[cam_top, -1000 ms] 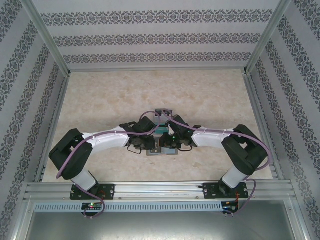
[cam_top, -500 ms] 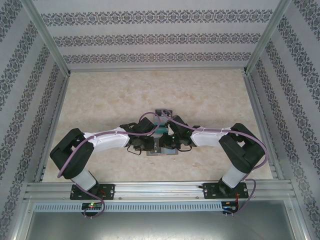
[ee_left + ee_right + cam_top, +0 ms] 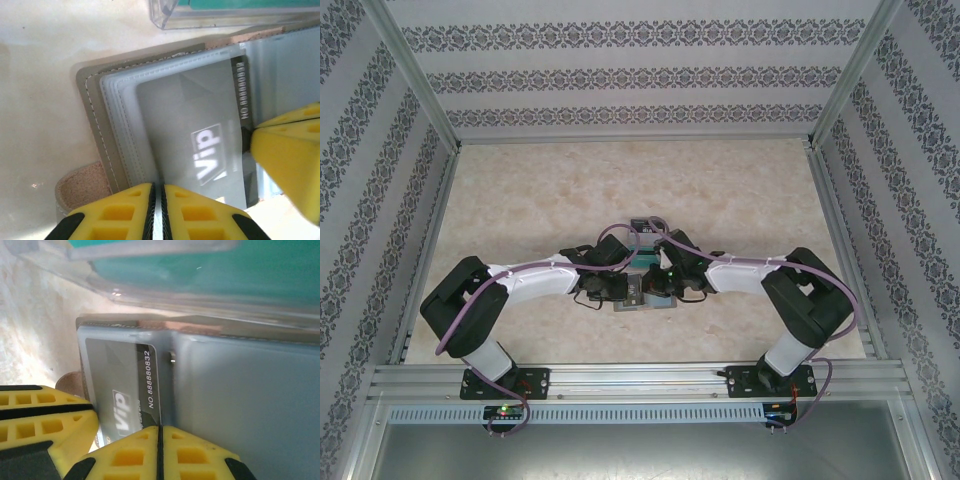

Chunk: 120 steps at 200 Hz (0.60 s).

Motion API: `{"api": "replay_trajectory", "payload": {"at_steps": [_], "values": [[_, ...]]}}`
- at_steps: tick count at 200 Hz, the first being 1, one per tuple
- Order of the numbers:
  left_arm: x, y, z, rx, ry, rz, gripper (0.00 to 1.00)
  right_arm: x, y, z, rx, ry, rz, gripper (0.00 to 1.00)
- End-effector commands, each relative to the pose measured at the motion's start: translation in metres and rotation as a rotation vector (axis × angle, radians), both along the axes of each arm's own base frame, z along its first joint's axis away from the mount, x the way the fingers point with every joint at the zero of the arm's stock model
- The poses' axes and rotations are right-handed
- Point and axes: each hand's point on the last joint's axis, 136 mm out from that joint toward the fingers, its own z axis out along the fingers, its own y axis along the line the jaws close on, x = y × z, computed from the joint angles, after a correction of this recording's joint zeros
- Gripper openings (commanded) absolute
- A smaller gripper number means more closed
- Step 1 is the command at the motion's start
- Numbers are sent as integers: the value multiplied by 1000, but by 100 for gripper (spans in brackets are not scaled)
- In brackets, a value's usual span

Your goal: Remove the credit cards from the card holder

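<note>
The holder (image 3: 92, 130) lies open and flat, with a grey VIP card (image 3: 200, 150) in one of its pockets and a clear case (image 3: 210, 17) with something teal inside just beyond its edge. The left gripper (image 3: 156, 212) is closing on the holder's pocket edge, a thin grey sliver between its fingers. The right gripper (image 3: 159, 452) is clenched tight at the card's numbered corner; I cannot tell whether it pinches the card.
</note>
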Motion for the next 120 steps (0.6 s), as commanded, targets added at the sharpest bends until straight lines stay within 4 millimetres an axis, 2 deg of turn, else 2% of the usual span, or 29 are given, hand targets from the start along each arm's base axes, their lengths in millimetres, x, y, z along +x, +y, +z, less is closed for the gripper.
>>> {"api": "replay_trajectory", "payload": {"at_steps": [1, 20, 47, 55, 70, 120], "values": [[-5, 7, -11, 29, 34, 16, 13, 1, -19, 3, -7, -10, -27, 0], [-4, 6, -11, 28, 34, 16, 12, 0, -25, 3, -7, -8, -31, 0], [-4, 5, -11, 25, 37, 11, 11, 0, -21, 3, 7, -6, -19, 0], [-3, 4, -11, 25, 36, 10, 10, 0, -18, 3, 10, -5, -12, 9], [-3, 4, -11, 24, 38, 9, 10, 0, -12, 2, 15, -4, 1, 18], [-4, 4, -11, 27, 39, 8, 2, 3, -5, -6, 12, 3, 19, 20]]}}
